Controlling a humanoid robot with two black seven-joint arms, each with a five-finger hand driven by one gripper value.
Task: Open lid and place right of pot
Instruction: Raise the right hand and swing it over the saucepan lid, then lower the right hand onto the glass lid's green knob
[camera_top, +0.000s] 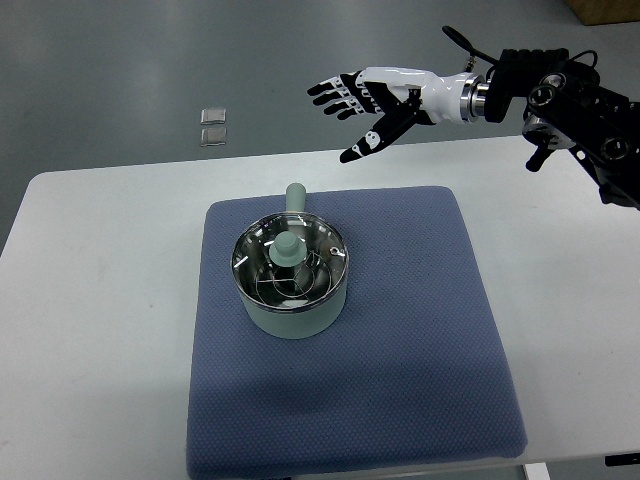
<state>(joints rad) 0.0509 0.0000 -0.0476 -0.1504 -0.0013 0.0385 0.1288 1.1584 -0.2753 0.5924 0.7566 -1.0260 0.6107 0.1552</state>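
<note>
Right hand (375, 105) sits in the upper right of the frame, fingers spread and holding nothing, above the table's far edge. The lid (290, 262), glass with a pale green knob, lies lower left of it, seated on the pot (292, 312) at mid-frame on the blue mat (420, 340). Pot handle points up-frame. Left arm is not seen; the right hand is the only candidate.

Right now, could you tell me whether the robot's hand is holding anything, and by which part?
Nothing is held. The right hand hangs open above the table's far edge, apart from the pot, whose lid is still on.
</note>
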